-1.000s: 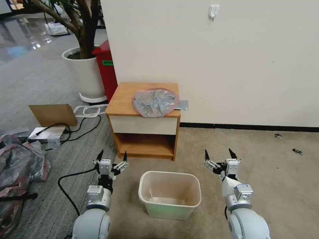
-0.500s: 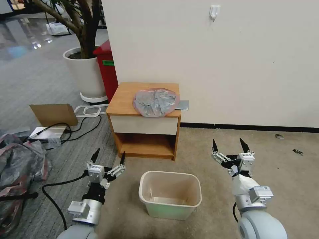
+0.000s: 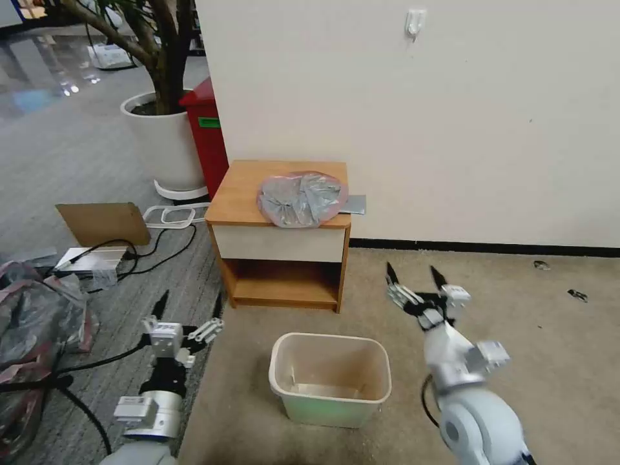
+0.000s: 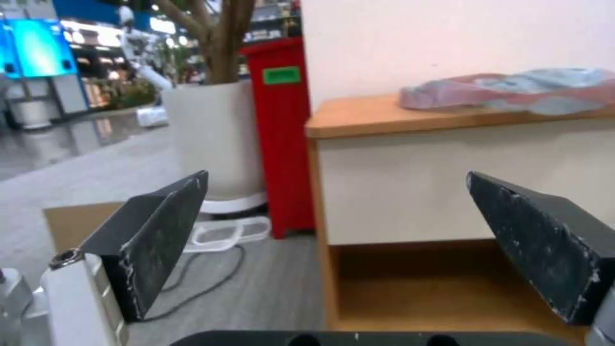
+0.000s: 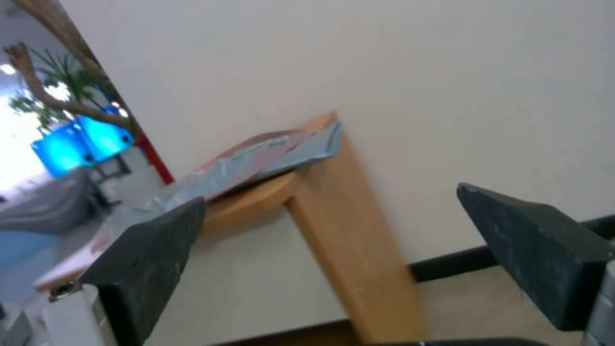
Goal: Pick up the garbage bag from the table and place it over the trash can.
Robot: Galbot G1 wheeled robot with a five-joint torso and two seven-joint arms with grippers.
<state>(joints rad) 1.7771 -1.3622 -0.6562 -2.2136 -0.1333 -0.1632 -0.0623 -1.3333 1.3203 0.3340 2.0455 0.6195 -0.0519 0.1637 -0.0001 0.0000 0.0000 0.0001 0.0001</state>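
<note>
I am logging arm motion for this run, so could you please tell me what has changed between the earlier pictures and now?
The left end effector swung outward to the robot's left and back toward its body. The right end effector went out to the right, then came back inward and forward toward the small orange-brown wooden table. Both stayed open and empty. The crinkly grey garbage bag and the small beige plastic trash can stayed put.

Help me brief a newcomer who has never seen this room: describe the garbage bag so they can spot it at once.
Find the white wall, then the table against it. The garbage bag lies flattened on its top, towards the right edge. It is thin, crinkly grey plastic with a pinkish-red rim, far smaller than the heap of bags on the floor to the left.
</note>
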